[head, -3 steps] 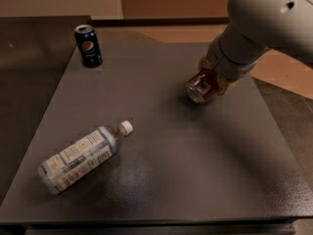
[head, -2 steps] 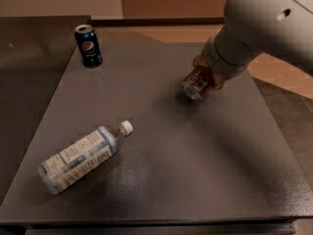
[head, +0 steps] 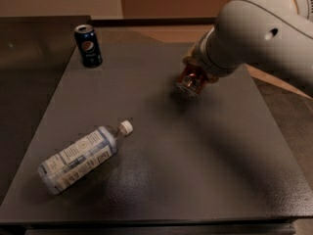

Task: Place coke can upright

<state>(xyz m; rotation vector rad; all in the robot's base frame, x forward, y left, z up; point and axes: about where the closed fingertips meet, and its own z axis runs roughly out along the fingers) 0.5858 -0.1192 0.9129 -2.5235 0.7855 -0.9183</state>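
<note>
Camera view: gripper (head: pixel 196 74) over table (head: pixel 205 175) holds tilted coke can (head: pixel 190 82), end down-left.

dark table (head: pixel 195 170) bears upright pepsi can (head: pixel 88 45) and lying bottle (head: pixel 80 155); gripper (head: pixel 196 74) clasps coke can (head: pixel 190 84) just above

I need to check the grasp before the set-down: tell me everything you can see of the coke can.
The coke can is small, shiny red metal, its silver end facing the camera. It is tilted, not upright, and seems to hang just above the dark table, toward its far right part. The claw, under the white arm, is closed around its body and hides its upper part. Nothing else touches it.
</note>
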